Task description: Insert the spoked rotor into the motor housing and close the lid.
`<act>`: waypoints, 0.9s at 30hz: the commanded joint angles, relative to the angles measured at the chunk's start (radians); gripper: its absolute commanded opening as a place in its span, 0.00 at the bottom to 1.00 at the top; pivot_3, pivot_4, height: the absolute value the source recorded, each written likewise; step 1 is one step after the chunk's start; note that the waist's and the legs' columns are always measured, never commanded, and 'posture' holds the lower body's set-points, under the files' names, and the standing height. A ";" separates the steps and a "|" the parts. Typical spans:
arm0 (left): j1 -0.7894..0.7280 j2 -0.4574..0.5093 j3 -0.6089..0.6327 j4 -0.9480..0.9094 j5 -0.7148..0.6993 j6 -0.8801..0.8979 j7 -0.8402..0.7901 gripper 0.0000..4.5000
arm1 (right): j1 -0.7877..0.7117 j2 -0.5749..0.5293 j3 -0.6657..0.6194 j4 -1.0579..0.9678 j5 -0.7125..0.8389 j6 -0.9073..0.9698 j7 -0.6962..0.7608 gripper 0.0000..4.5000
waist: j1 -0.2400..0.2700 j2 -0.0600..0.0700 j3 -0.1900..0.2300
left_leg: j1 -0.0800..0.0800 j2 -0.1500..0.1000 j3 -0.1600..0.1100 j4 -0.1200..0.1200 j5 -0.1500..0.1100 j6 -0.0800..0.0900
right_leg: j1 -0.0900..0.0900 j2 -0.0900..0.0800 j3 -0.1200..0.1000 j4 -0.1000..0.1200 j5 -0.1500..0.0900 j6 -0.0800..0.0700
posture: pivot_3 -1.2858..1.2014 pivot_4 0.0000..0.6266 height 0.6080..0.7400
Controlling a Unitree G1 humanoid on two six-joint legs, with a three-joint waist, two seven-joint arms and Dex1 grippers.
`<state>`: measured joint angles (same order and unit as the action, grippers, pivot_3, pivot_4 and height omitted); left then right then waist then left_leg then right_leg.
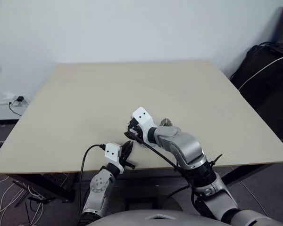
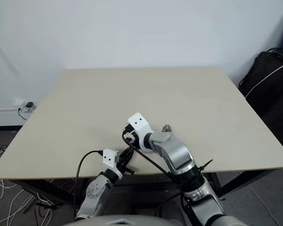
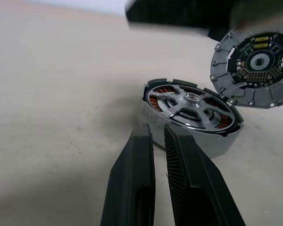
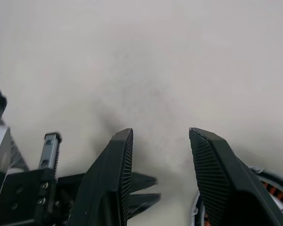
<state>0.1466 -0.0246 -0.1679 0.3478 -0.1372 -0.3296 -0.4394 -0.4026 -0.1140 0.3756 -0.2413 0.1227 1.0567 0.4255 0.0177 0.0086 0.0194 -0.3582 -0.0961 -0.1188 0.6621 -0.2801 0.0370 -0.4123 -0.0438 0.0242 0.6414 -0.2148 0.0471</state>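
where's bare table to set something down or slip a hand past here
Nearly all of the table is bare: the far half up to the wall, and both side strips to the edges. It is crowded only at the near edge's middle, where the left gripper, right gripper, motor housing and lid bunch together.

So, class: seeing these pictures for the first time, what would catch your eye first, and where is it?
Most striking is the motor housing near the table's front edge, with the spoked rotor already seated among copper windings. Beside it the lid stands tilted up, its circuit-board underside showing, so it is not yet closed. The left gripper is shut just in front of the housing, and the right gripper is open above it.
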 commanded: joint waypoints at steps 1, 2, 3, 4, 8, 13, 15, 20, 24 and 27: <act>-0.005 0.005 -0.007 -0.046 -0.002 0.002 -0.012 0.11 | 0.033 -0.003 -0.008 -0.092 -0.022 -0.174 -0.034 0.45 | 0.001 0.000 0.000 | 0.000 0.000 0.000 0.000 0.000 0.000 | 0.000 0.000 0.000 0.000 0.000 0.000 | 0.52 0.00 1.00; -0.005 0.007 -0.009 -0.047 -0.001 0.002 -0.014 0.11 | 0.053 0.003 -0.016 -0.112 -0.021 -0.251 -0.037 0.45 | 0.000 0.000 0.000 | 0.000 0.000 0.000 0.000 0.000 0.000 | 0.000 0.000 0.000 0.000 0.000 0.000 | 0.52 0.00 1.00; -0.005 0.008 -0.010 -0.048 -0.001 0.003 -0.015 0.11 | 0.072 0.012 -0.025 -0.129 -0.015 -0.316 -0.038 0.45 | -0.001 0.000 0.000 | 0.000 0.000 0.000 0.000 0.000 0.000 | 0.000 0.000 0.000 0.000 0.000 0.000 | 0.52 0.00 1.00; -0.004 0.009 -0.011 -0.049 -0.001 0.003 -0.016 0.11 | 0.091 0.017 -0.030 -0.141 -0.015 -0.388 -0.040 0.45 | -0.003 0.001 0.001 | 0.000 0.000 0.000 -0.001 0.000 0.000 | 0.000 0.000 0.000 0.000 0.000 0.000 | 0.52 0.00 1.00; 0.000 0.013 -0.012 -0.057 -0.002 0.006 -0.020 0.11 | 0.189 0.050 -0.060 -0.188 0.011 -0.598 -0.051 0.45 | -0.003 0.001 0.001 | 0.000 0.001 0.000 -0.001 0.001 0.001 | 0.000 0.001 -0.001 -0.001 0.000 0.000 | 0.52 0.00 1.00; 0.003 0.012 -0.005 -0.064 0.001 -0.001 -0.009 0.11 | 0.339 0.130 -0.132 -0.222 0.050 -0.809 -0.117 0.45 | -0.001 0.001 0.001 | 0.000 0.001 -0.001 -0.001 0.000 0.001 | 0.001 0.001 -0.001 -0.001 0.000 0.000 | 0.52 0.00 1.00; 0.004 0.010 0.003 -0.066 -0.001 -0.005 -0.001 0.11 | 0.390 0.146 -0.161 -0.229 0.045 -0.868 -0.149 0.45 | -0.001 0.001 0.002 | 0.001 0.001 -0.001 0.000 0.000 0.000 | 0.002 0.001 -0.001 -0.001 0.000 0.000 | 0.52 0.00 1.00; -0.002 0.005 0.026 -0.058 0.002 -0.019 0.039 0.11 | 0.467 0.139 -0.260 -0.224 0.012 -0.957 -0.236 0.45 | 0.002 0.002 0.002 | 0.001 0.001 -0.001 0.000 -0.001 -0.001 | 0.002 0.001 -0.001 -0.001 0.000 0.000 | 0.52 0.00 1.00; -0.012 0.008 0.026 -0.050 0.003 -0.012 0.041 0.11 | 0.481 0.141 -0.361 -0.208 0.008 -0.947 -0.317 0.45 | 0.004 0.002 0.002 | 0.001 0.001 0.000 0.000 -0.001 -0.001 | 0.002 0.001 0.000 0.000 -0.001 0.000 | 0.52 0.00 1.00; -0.020 0.009 0.025 -0.045 0.005 -0.008 0.042 0.11 | 0.486 0.133 -0.426 -0.178 -0.021 -0.917 -0.385 0.45 | 0.005 0.002 0.002 | 0.001 0.001 0.000 0.000 -0.001 -0.001 | 0.002 0.001 0.000 0.000 -0.001 0.000 | 0.52 0.00 1.00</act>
<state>0.1438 -0.0140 -0.1450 0.3312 -0.1360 -0.3218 -0.3982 0.0938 0.0143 -0.0200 -0.4238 0.1168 0.1351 0.0831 0.0224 0.0108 0.0216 -0.3570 -0.0954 -0.1189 0.6616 -0.2807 0.0359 -0.4103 -0.0431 0.0242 0.6410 -0.2154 0.0473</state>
